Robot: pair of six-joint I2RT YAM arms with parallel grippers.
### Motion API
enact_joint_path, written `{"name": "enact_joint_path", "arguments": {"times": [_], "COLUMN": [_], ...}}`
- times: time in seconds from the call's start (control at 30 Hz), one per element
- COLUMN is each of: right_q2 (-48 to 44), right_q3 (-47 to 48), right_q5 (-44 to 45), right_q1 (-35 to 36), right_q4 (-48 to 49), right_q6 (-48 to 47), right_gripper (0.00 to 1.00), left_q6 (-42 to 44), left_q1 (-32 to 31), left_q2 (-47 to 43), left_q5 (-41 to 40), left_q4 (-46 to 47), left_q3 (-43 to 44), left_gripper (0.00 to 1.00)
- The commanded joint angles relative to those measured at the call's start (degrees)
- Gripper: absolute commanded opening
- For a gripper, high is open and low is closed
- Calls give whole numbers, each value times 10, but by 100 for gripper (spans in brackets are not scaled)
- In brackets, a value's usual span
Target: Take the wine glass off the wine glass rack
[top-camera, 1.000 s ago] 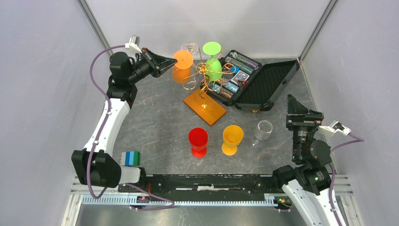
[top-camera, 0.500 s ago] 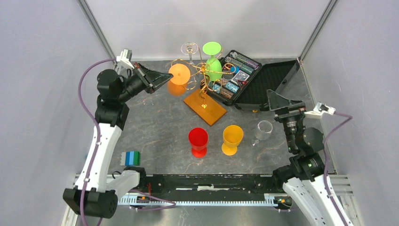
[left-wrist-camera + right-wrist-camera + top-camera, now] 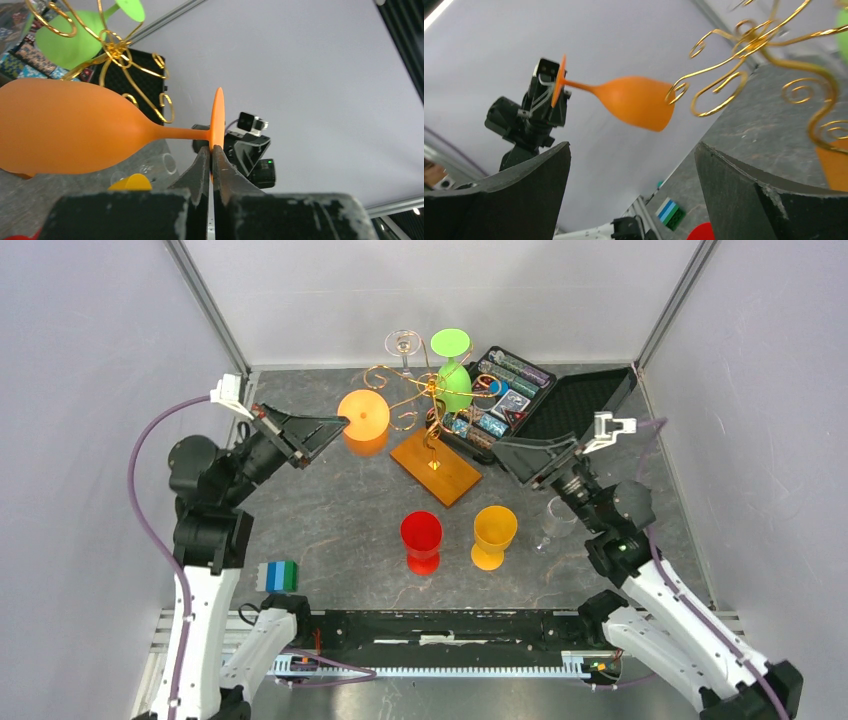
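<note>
The matte orange glass (image 3: 65, 130), smooth and tulip-shaped, is held upside down above the grey marbled tabletop (image 3: 330, 510). Its thin disc foot is pinched edge-on by the closed left jaws. The bowl lies just beside an outer curl of the gold wire rack (image 3: 440, 472); contact cannot be judged. The right jaws are spread wide apart.
</note>
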Motion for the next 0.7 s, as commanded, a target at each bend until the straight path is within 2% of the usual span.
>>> {"name": "enact_joint_path", "arguments": {"times": [0.0, 0.1, 0.17, 0.27, 0.43, 0.57, 0.67], "right_q2": [58, 108, 139, 180, 227, 263, 286], "right_q3": [23, 47, 72, 101, 130, 168, 182], "right_q5": [1, 27, 39, 44, 22, 6, -5], "right_q1": [79, 146, 182, 212, 215, 215, 214], "right_q4": [133, 183, 208, 243, 332, 347, 378], "right_q6": [-29, -59, -86, -109, -108, -103, -87], "right_gripper": [98, 98, 98, 98, 98, 98, 98], "left_q6": [-78, -146, -197, -246, -308, -400, -425], "left_q1": [-1, -1, -1, -1, 0, 0, -1], "left_q2": [-35, -51, -57, -63, -68, -65, -61], "left_q5": [-26, -18, -5, 5, 18, 20, 21], "left_q4": [19, 71, 139, 192, 237, 323, 344], "left_q3": [38, 33, 24, 21, 24, -5, -10], "left_gripper": [2, 2, 2, 2, 2, 2, 2]}}
